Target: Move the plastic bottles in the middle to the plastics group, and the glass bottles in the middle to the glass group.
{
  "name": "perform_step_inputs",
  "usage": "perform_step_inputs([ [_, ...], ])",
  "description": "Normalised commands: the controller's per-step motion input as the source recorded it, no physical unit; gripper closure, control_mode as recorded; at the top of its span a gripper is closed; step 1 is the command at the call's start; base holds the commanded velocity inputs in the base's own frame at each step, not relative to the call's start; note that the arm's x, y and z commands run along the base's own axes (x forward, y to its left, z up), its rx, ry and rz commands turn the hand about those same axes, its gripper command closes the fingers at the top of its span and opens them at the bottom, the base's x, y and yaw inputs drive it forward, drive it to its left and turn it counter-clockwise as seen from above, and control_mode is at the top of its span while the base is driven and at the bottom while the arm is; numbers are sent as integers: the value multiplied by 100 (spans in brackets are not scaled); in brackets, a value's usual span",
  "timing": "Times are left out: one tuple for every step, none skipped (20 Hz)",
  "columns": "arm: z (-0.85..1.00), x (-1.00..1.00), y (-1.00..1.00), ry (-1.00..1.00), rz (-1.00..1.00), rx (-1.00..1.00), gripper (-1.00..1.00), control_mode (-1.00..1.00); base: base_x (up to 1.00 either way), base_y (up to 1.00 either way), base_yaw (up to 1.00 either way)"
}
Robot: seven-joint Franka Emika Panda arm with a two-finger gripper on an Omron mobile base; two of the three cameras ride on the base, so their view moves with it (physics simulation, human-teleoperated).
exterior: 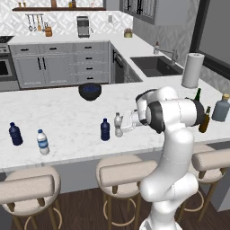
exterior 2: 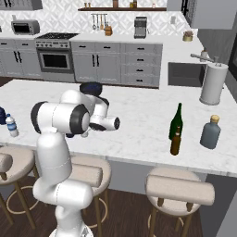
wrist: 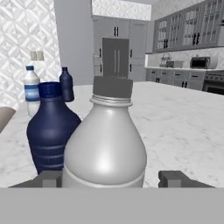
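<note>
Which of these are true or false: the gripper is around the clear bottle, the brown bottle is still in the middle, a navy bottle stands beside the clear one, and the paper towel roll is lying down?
1. The gripper has its fingers on either side of the clear greyish bottle. True.
2. The brown bottle stands mid-counter. False: it is beside the green wine bottle.
3. A navy bottle stands beside the clear one. True.
4. The paper towel roll lies flat. False: it stands upright.

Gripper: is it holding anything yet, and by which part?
Cannot be told. The gripper has a finger on each side of the clear grey bottle, around the middle of its body, but contact isn't visible. The navy bottle stands beside it.
</note>
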Motion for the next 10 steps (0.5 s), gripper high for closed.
perform_step_inputs([
  [-2, 0, 0, 0, 0, 0, 100, -100, 0, 0, 0],
  [0, 0, -5, 0, 0, 0, 100, -100, 0, 0, 0],
  [0, -12, -10, -3, 0, 0, 100, -100, 0, 0, 0],
  [0, -21, -14, -5, 0, 0, 100, -100, 0, 0, 0],
  [3, -32, -8, -6, 0, 0, 100, -100, 0, 0, 0],
  [5, -35, -1, -5, 0, 0, 100, -100, 0, 0, 0],
  [13, -44, 0, -7, 0, 0, 100, -100, 0, 0, 0],
  [25, -57, 0, -7, 0, 0, 100, -100, 0, 0, 0],
  [29, -63, 0, -5, 0, 0, 100, -100, 0, 0, 0],
  [33, -71, 0, -5, 0, 0, 100, -100, 0, 0, 0],
])
